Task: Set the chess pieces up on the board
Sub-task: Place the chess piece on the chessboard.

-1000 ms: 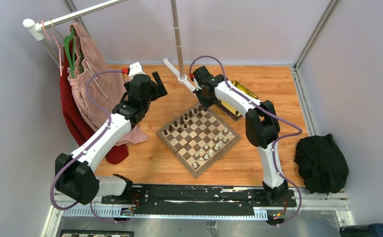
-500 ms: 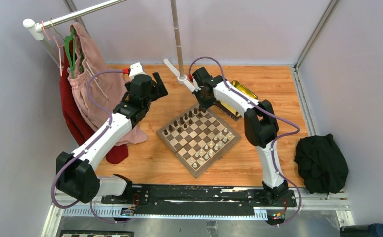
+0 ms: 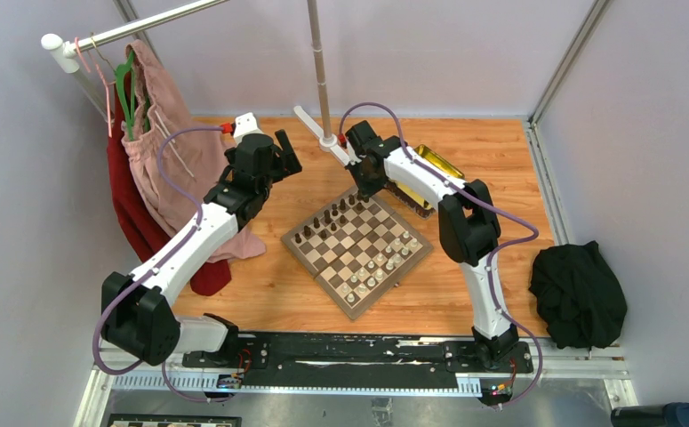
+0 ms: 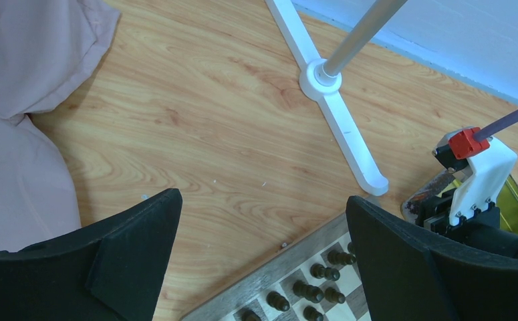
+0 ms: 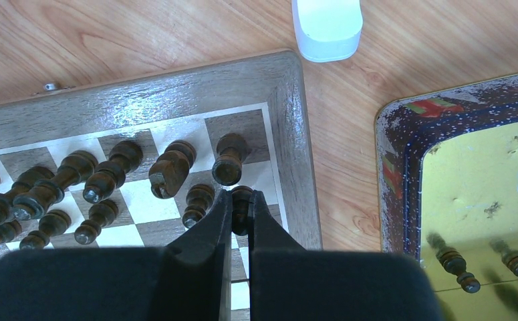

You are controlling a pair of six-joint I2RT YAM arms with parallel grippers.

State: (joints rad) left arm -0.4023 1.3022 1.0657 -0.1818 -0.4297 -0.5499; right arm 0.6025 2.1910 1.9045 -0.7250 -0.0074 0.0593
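The board (image 3: 356,246) lies as a diamond in the middle of the wooden table, dark chess pieces (image 3: 330,221) along its far-left side and pale ones (image 3: 379,269) along its near-right side. My right gripper (image 5: 241,198) hangs over the board's far corner (image 5: 286,73), shut on a small dark pawn (image 5: 241,202) that sits between its fingertips. Several dark pieces (image 5: 109,177) stand just left of it. My left gripper (image 4: 263,221) is open and empty, above bare wood beside the board's far-left edge (image 4: 279,274).
A yellow-gold tin (image 5: 483,180) with dark pieces (image 5: 458,265) inside sits right of the board. A white stand foot (image 4: 329,87) and pole rise behind the board. Pink and red clothes (image 3: 158,151) hang at left. A black cloth (image 3: 579,294) lies at right.
The right arm has edged slightly toward the board's far corner with the pawn held. The left arm has stayed in place.
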